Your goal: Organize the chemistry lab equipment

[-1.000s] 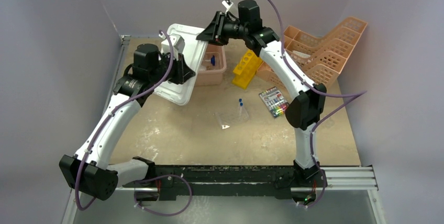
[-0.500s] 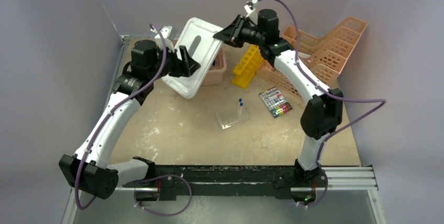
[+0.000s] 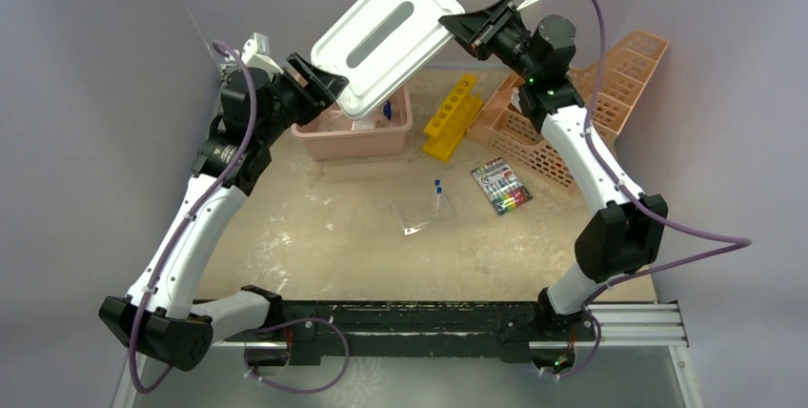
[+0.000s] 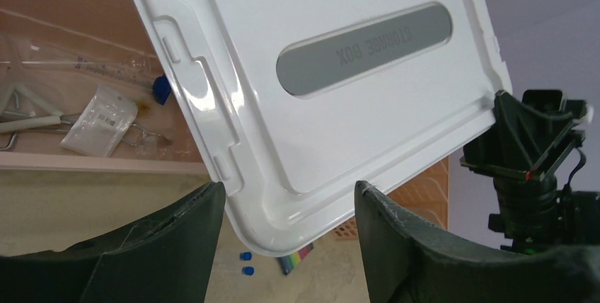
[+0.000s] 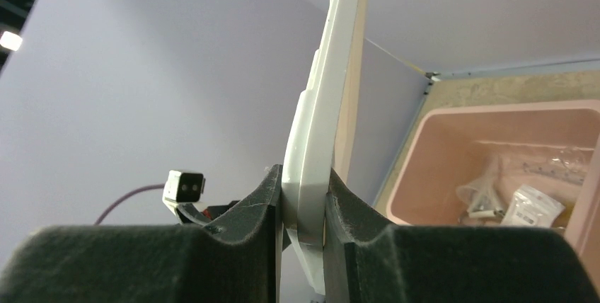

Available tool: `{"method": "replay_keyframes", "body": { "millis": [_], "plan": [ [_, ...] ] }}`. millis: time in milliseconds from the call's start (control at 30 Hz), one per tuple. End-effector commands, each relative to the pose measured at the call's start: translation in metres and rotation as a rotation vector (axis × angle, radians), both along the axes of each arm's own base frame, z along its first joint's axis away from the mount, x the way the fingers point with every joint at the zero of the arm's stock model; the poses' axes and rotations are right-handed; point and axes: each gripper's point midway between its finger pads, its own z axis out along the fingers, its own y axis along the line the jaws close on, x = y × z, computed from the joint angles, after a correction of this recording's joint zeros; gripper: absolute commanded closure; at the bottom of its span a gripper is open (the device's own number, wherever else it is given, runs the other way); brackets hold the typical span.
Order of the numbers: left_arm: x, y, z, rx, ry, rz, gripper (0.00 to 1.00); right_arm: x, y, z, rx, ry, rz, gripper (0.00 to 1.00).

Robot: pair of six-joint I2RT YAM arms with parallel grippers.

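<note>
Now R gripper [image 5: 304,200] clamps white storage-box lid [image 3: 381,36] by its edge, aloft over pink bin [image 3: 329,144] holding clear bags [image 4: 99,119], L gripper [image 4: 286,207] wide open, empty; next prob. close L on lid's free end too.

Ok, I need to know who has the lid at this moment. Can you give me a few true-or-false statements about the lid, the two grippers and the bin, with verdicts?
1. The right gripper is clamped on the edge of the white storage box lid. True.
2. The left gripper is shut on the lid. False: its jaws stand open and are not pinching it.
3. The lid lies flat on the pink bin. False: it hangs tilted in the air above the bin, which is uncovered.
4. The yellow test tube rack is on the table, outside the bin. True.
</note>
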Motion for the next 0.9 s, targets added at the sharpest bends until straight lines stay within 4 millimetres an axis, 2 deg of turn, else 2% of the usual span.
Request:
{"method": "replay_keyframes", "body": {
  "millis": [0, 133, 333, 433, 567, 633, 800, 867],
  "plan": [
    [0.002, 0.017, 0.051, -0.166, -0.106, 0.125, 0.34, -0.022, -0.024, 0.067, 0.156, -0.131, -0.069, 0.92],
    [0.002, 0.021, 0.044, -0.243, -0.117, 0.164, 0.33, -0.026, -0.033, 0.078, 0.183, -0.145, -0.108, 0.91],
    [0.014, 0.000, 0.039, -0.298, -0.105, 0.079, 0.33, -0.027, -0.038, 0.072, 0.232, -0.114, -0.125, 0.91],
    [0.013, -0.013, 0.054, -0.414, -0.162, -0.002, 0.33, -0.025, -0.039, 0.064, 0.237, -0.084, -0.129, 0.91],
    [0.013, -0.021, 0.062, -0.532, -0.184, -0.064, 0.37, -0.026, -0.040, 0.055, 0.294, -0.038, -0.118, 0.91],
    [0.014, -0.022, 0.062, -0.592, -0.185, -0.085, 0.44, -0.026, -0.041, 0.050, 0.309, -0.016, -0.118, 0.91],
    [0.018, -0.012, 0.065, -0.638, -0.213, -0.097, 0.71, -0.022, -0.040, 0.035, 0.319, 0.036, -0.121, 0.91],
    [0.019, -0.006, 0.065, -0.626, -0.221, -0.103, 0.75, -0.020, -0.041, 0.031, 0.327, 0.037, -0.124, 0.91]
  ]
}}
